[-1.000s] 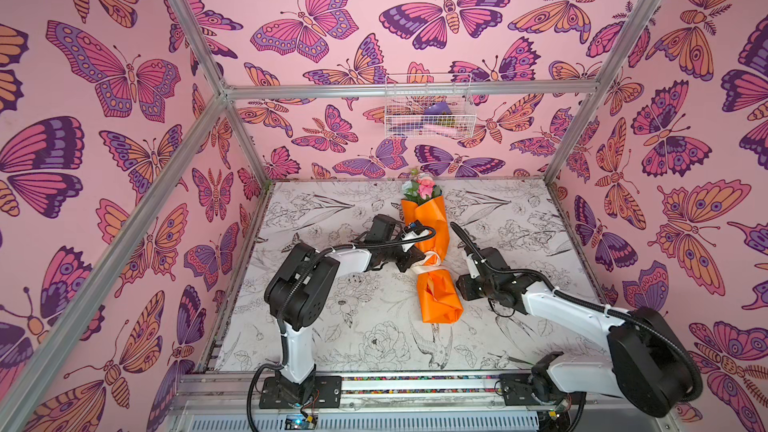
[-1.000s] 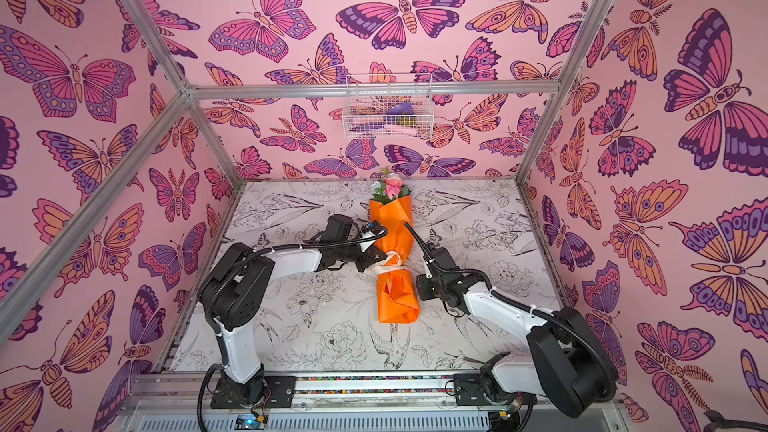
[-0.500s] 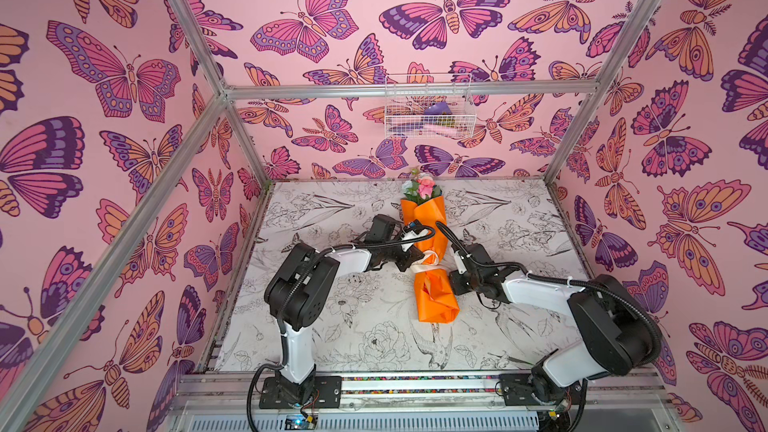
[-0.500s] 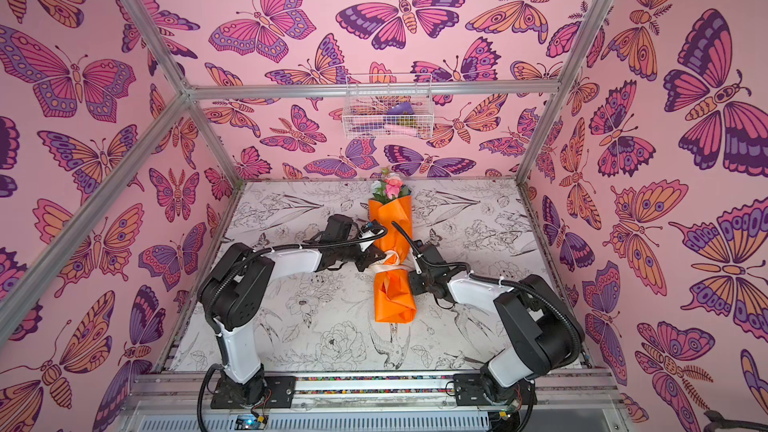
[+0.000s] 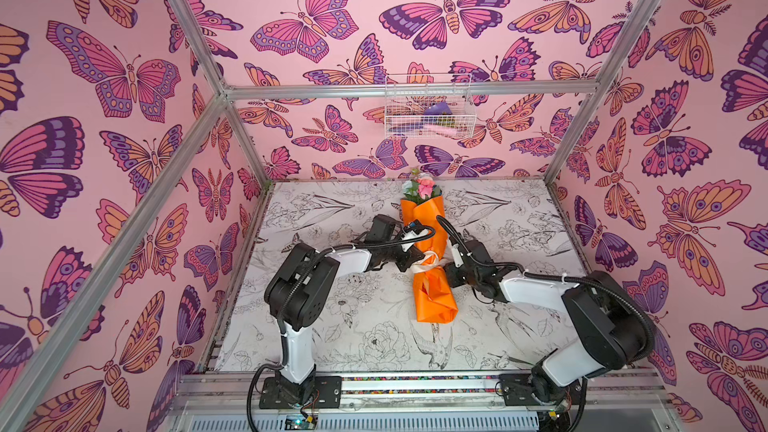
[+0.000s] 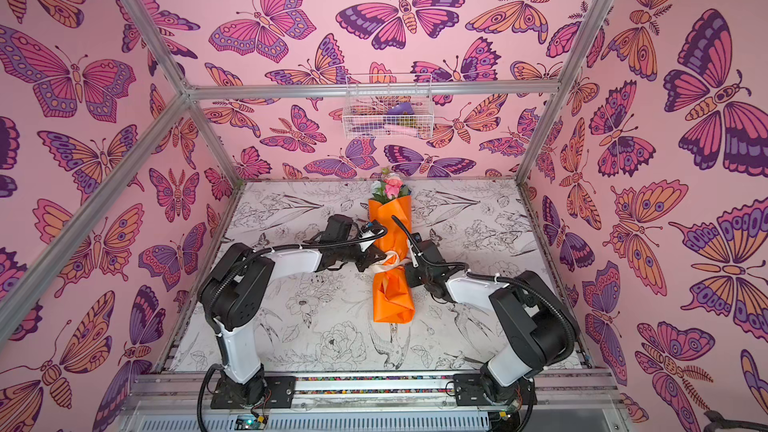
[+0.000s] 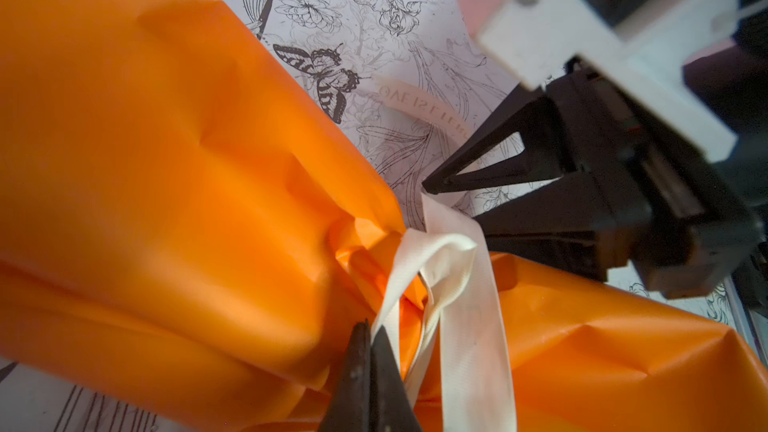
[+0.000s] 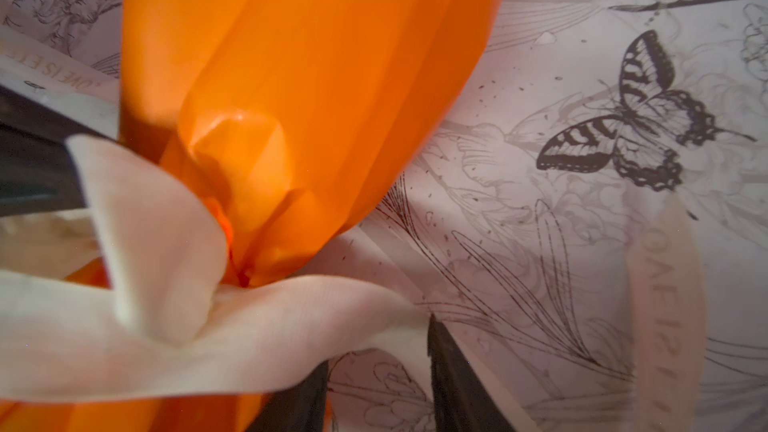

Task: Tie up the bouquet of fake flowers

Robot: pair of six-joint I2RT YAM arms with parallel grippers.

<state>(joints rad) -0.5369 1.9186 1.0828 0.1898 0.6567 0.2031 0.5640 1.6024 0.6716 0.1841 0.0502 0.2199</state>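
Note:
The bouquet of fake flowers (image 5: 430, 292) (image 6: 390, 297) lies along the table's middle, wrapped in orange paper, with its pink and white blooms (image 5: 422, 189) at the far end. A cream ribbon (image 5: 428, 261) (image 7: 469, 326) (image 8: 166, 243) is crossed around its pinched waist. My left gripper (image 5: 417, 261) (image 6: 380, 261) (image 7: 368, 328) is at the waist's left side, shut on a ribbon strand. On the right side my right gripper (image 5: 446, 270) (image 6: 409, 272) (image 8: 376, 347) stands open, with a ribbon fold draped over its fingertips.
A lettered band is printed on the flower-printed table (image 5: 353, 326) beside the right gripper. A white wire basket (image 5: 428, 108) holding purple and pink items hangs on the back wall. Butterfly-patterned walls enclose the table on three sides.
My right gripper has moved in from the right to the bouquet's tied waist, and its arm has folded closer. The left gripper has kept its place and its hold.

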